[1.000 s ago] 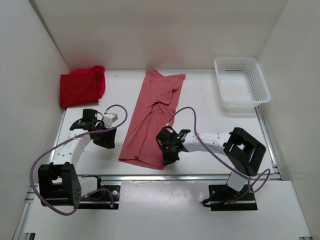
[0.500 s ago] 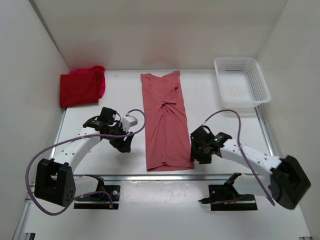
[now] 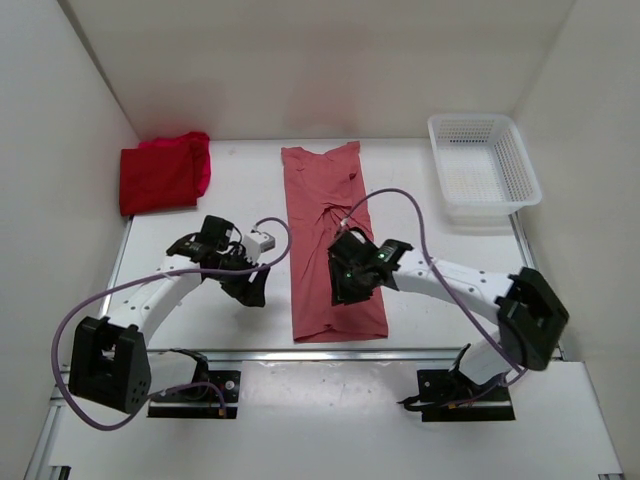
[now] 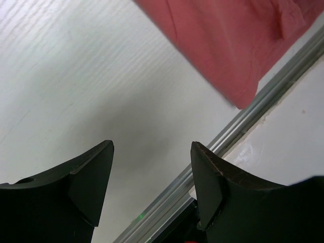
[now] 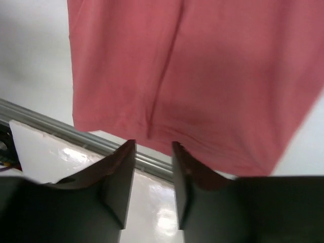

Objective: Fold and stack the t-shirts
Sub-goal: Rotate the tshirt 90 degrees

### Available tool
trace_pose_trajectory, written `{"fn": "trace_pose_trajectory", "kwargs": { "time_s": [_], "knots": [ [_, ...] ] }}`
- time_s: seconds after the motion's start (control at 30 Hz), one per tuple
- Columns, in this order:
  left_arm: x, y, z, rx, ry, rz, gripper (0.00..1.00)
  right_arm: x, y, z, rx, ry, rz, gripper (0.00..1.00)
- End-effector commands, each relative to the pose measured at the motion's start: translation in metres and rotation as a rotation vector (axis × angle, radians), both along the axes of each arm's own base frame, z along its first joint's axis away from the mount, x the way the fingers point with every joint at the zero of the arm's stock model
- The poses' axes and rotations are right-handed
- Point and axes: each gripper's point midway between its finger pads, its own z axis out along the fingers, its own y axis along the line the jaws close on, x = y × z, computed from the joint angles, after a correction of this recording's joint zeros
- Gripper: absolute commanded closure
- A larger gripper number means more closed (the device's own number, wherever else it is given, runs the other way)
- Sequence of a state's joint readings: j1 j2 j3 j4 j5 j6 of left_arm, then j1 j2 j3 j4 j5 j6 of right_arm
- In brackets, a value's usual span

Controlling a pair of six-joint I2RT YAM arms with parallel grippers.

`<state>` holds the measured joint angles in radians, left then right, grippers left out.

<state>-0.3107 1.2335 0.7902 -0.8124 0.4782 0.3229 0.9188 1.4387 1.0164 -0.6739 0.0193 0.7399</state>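
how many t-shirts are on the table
3: salmon pink shirt mid-table; dark crimson shirt stacked on a bright pinkish-red shirt in the far left corner. More may hide underneath.

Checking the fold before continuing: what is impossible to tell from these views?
Top view: the middle of the salmon t-shirt is hidden by the right gripper.
Left wrist view: only that shirt's corner shows; the top edge cuts off the rest.
Top view: lower layers of the red pile, covered by its top layer.
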Motion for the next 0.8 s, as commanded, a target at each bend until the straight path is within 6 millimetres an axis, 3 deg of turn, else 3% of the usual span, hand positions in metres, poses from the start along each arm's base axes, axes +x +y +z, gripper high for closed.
{"fn": "trace_pose_trajectory", "kwargs": {
  "time_s": [0.0, 0.07, 0.13, 0.2, 0.37, 0.53, 0.67, 0.77],
  "knots": [
    [0.006, 0.006, 0.005, -0.021, -0.032, 0.062, 0.27, 0.006, 0.030, 0.005, 0.058, 0.023, 0.072, 0.68],
    [0.007, 0.009, 0.005, -0.029, -0.020, 0.095, 0.27, 0.001, 0.037, -0.005, 0.044, 0.064, 0.090, 0.67],
    [0.008, 0.011, 0.003, -0.027, -0.016, 0.107, 0.27, -0.005, 0.045, -0.011, 0.051, 0.074, 0.119, 0.52],
    [0.004, 0.011, 0.001, -0.028, -0.005, 0.103, 0.27, -0.009, 0.049, -0.016, 0.052, 0.090, 0.115, 0.45],
    [0.005, 0.010, -0.001, -0.030, -0.005, 0.099, 0.28, -0.016, 0.048, -0.032, 0.024, 0.139, 0.115, 0.45],
    [0.005, 0.011, -0.002, -0.021, -0.002, 0.095, 0.27, -0.013, 0.041, -0.042, 0.006, 0.149, 0.097, 0.71],
    [0.003, 0.010, -0.003, -0.021, 0.003, 0.087, 0.27, -0.015, 0.028, -0.046, 0.015, 0.163, 0.062, 1.00],
    [0.003, 0.007, 0.000, -0.033, 0.003, 0.086, 0.27, -0.016, 0.029, -0.043, 0.060, 0.163, 0.068, 1.00]
  ]
}}
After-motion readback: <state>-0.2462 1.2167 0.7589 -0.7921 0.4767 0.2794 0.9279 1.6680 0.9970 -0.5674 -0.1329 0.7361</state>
